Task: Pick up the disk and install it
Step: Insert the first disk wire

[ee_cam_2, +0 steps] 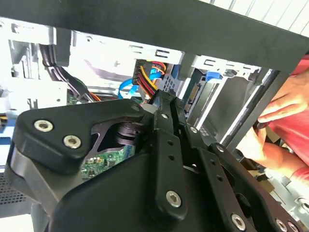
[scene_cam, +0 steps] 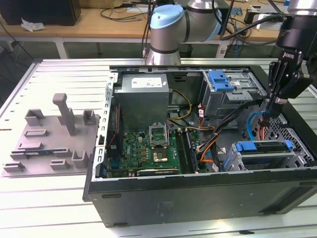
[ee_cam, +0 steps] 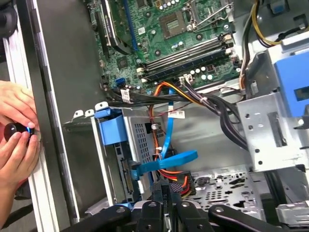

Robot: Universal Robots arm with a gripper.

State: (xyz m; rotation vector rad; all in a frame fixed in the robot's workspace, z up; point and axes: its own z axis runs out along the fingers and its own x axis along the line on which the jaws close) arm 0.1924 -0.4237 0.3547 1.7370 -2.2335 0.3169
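the open computer case (scene_cam: 198, 201) is lying on its side on the slatted table (scene_cam: 64, 69), its black wall standing along the near edge in the exterior view. the gripper (scene_cam: 267, 115) is hanging over the end of the case at the exterior view's right, tips pointing down into the gap between two metal drive cages. in the first wrist view its fingers (ee_cam: 161, 193) are closed on a cable with a black connector. the room beneath is tight: a blue ribbon cable (ee_cam: 166, 162) and red, orange and black wires are crossing the perforated floor there. the disk (scene_cam: 262, 147) is sitting in the nearer cage, by the case's near corner, blue bracket uppermost, close under the tips but apart from them. the farther cage (scene_cam: 233, 96) is carrying a blue tab (scene_cam: 220, 80) on top. the motherboard (scene_cam: 148, 148) is filling the middle of the case, a grey metal box (scene_cam: 143, 94) beyond it. a person's hands (ee_cam: 17, 145) are resting at the case wall's outer rim, pinching a small dark round thing. a grey fixture plate (scene_cam: 49, 144) is lying well apart at the exterior view's left.
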